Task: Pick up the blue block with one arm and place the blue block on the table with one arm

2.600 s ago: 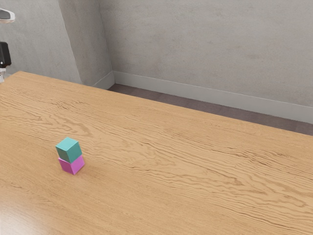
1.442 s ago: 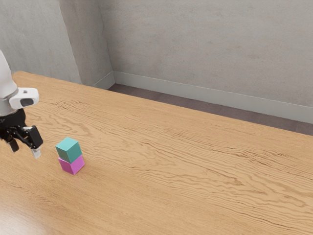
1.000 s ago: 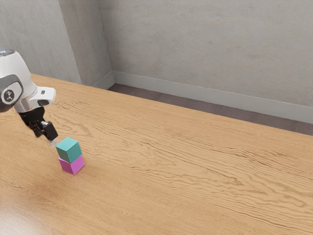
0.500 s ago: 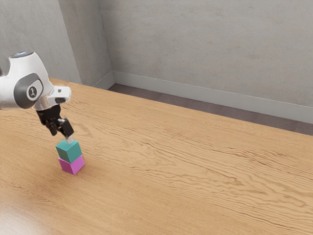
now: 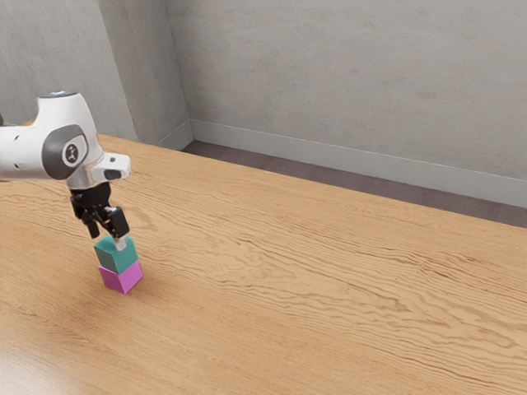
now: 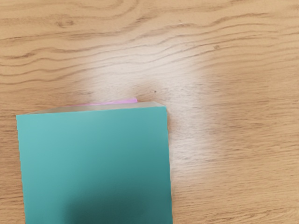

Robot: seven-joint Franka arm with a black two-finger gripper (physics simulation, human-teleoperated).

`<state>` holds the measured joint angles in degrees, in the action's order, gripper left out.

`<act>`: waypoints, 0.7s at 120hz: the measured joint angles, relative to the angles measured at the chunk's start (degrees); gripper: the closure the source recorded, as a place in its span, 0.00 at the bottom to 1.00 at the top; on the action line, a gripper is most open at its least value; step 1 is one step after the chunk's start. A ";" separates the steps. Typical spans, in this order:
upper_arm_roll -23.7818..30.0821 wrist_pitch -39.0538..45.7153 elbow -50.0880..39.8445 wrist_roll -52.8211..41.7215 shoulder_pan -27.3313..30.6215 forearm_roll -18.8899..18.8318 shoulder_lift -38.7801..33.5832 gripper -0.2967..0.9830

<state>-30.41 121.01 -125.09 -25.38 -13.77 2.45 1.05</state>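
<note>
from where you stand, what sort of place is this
Looks like a plain indoor room, maybe a simulated test space: grey wall, pale baseboard and a wooden table.

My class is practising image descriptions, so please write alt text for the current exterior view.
A white robot arm holds its open black claw at the top of a teal block stacked on a magenta block. Beneath is a wood-grain table; behind, a grey wall.

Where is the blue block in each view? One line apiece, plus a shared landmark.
Exterior view: blue block on the pink block, toward the exterior view's left, at the hand.
Wrist view: blue block large and close, hiding most of the pink block.
Shared landmark: pink block, under it.
</note>
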 joint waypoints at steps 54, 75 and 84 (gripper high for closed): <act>-0.04 -0.29 2.67 -2.95 1.56 -0.15 3.10 0.23; 0.00 -0.22 2.98 -4.27 2.01 0.12 3.48 0.23; 0.00 -0.07 2.99 -4.74 1.64 0.19 3.77 0.23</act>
<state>-30.41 120.95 -122.10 -30.12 -12.14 2.63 4.81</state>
